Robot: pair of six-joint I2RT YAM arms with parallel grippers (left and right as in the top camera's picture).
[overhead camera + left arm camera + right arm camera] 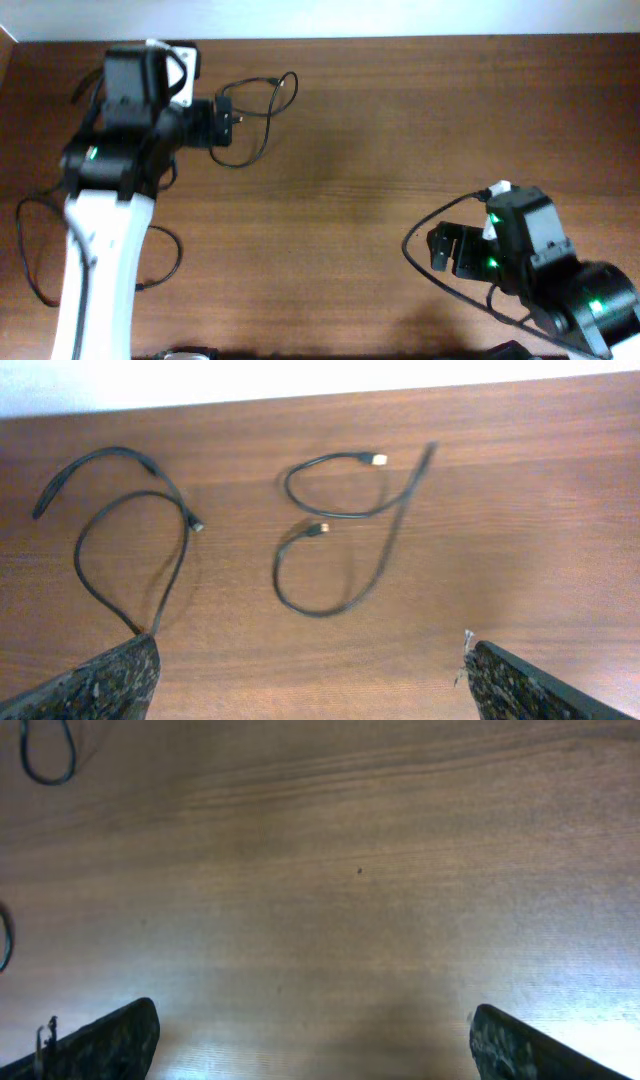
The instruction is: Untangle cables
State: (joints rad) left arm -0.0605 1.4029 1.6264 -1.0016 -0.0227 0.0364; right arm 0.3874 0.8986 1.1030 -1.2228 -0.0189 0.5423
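Note:
In the left wrist view two thin black cables lie apart on the brown table. One (78,555) is looped at the left, with its lower part running under my left finger. The other (320,612) forms an S-shaped double loop in the middle, with metal plug ends. In the overhead view cable loops (250,84) lie just right of my left gripper (228,120), which is open and empty (310,680). Another thin cord (18,245) curves round the left arm's base. My right gripper (445,250) is open and empty over bare wood (315,1040). Its view shows a cable loop (48,760) at the top left.
The table's back edge meets a white wall (400,18). A black wire (408,240) loops out from the right arm at the front right. The left arm (100,230) covers the left side of the table.

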